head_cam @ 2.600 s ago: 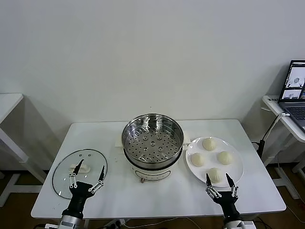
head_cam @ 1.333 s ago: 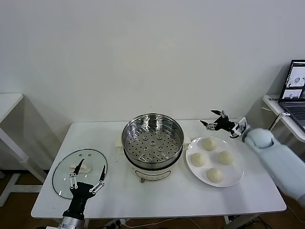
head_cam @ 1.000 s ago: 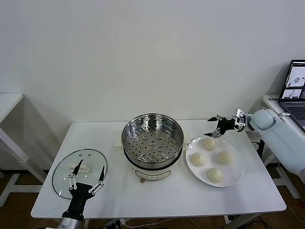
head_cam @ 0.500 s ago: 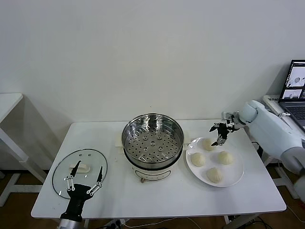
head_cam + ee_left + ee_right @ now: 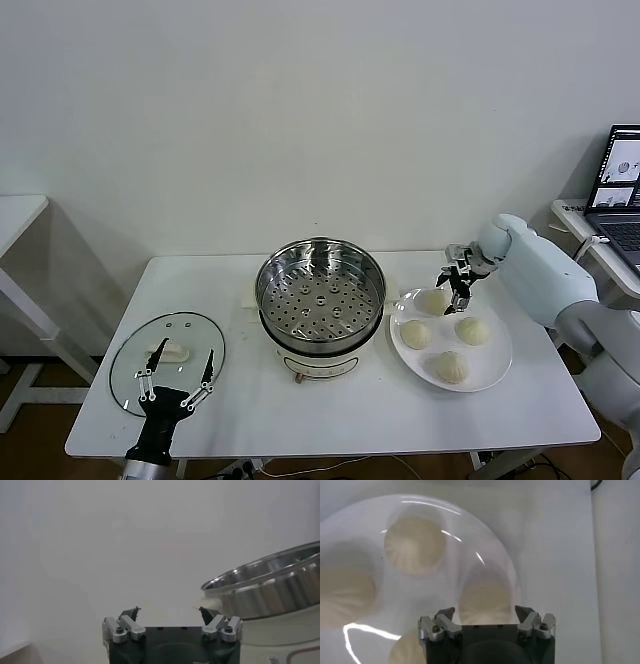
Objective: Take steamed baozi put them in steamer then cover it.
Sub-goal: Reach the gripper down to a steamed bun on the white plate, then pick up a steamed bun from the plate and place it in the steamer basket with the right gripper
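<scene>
The steamer (image 5: 320, 292), a shiny pot with a hole-dotted tray, stands uncovered at the table's middle; its wall also shows in the left wrist view (image 5: 265, 592). Four baozi lie on a white plate (image 5: 497, 352) to its right: far (image 5: 432, 300), left (image 5: 414, 334), right (image 5: 471, 329), near (image 5: 449, 366). My right gripper (image 5: 456, 284) is open and empty, hovering over the plate's far side by the far baozi; in the right wrist view (image 5: 484, 612) one baozi (image 5: 485, 599) lies between its fingers, below them. The glass cover (image 5: 130, 372) lies flat at front left. My left gripper (image 5: 178, 376) is open over its near edge.
The white table (image 5: 330, 415) carries everything. A laptop (image 5: 620, 190) stands on a side table at far right, and another table edge (image 5: 15, 215) shows at far left. My right arm reaches in from the right over the table's far right corner.
My right arm has swung away from the table's front edge, round the far right, and come in over the plate's far side. My left gripper has drawn slightly nearer to me.
</scene>
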